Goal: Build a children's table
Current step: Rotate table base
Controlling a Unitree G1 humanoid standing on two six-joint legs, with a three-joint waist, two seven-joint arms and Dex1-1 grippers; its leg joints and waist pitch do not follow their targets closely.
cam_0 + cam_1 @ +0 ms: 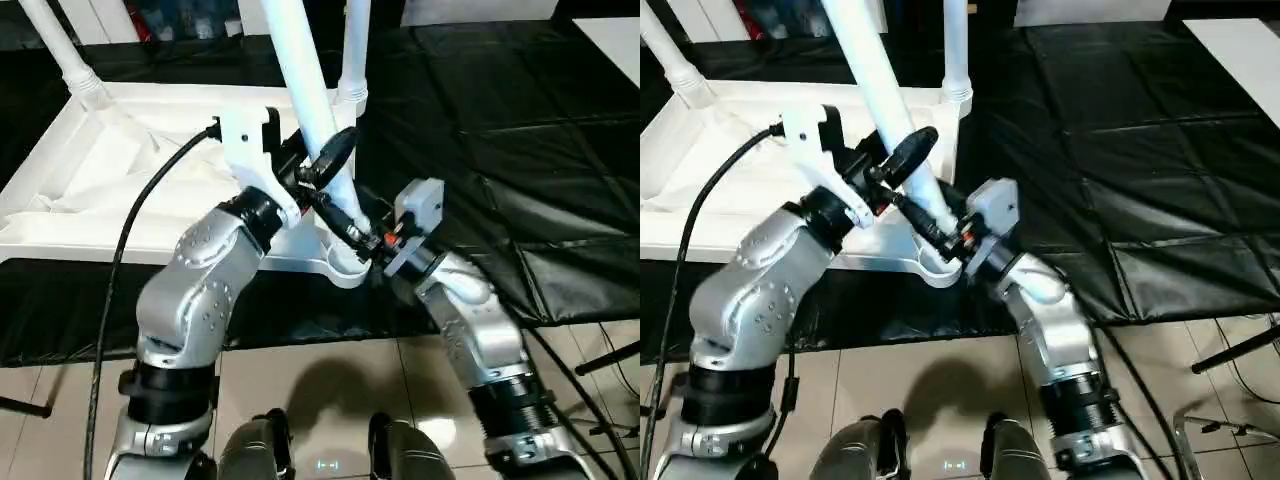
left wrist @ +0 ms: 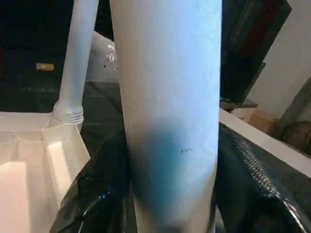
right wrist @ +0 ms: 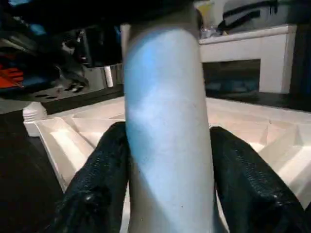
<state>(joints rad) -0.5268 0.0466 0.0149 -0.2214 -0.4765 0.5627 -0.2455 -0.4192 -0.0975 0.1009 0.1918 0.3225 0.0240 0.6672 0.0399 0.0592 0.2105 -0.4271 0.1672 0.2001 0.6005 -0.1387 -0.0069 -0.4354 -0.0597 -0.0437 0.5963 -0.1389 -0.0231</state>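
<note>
White moulded plastic makes up the children's table [image 1: 120,190], which lies upside down on the black-covered work table [image 1: 500,150], its ribbed underside facing up. Two long tapered white tubular legs already stand in corner sockets: one at the far left corner [image 1: 60,50], one at the far right corner [image 1: 352,50]. We hold a third white leg [image 1: 305,80] over the round socket [image 1: 345,262] at the corner nearest us, tilted rather than upright.

Our left gripper [image 1: 318,165] is clamped around that leg partway up; our right gripper [image 1: 358,232] sits lower, just above the socket, its black fingers [image 3: 97,179] flanking the tube on both sides, though we cannot tell whether they press it or merely bracket it.

We judge the leg light, hollow, stiff and smooth, so likely to slip if squeezed loosely. Holding low near the tip gives aim; holding higher gives leverage to straighten it.

Whether the leg's end has entered the socket is hidden behind our right gripper. The leg tops run out of the pictures, and we cannot make out the fourth leg's socket.
</note>
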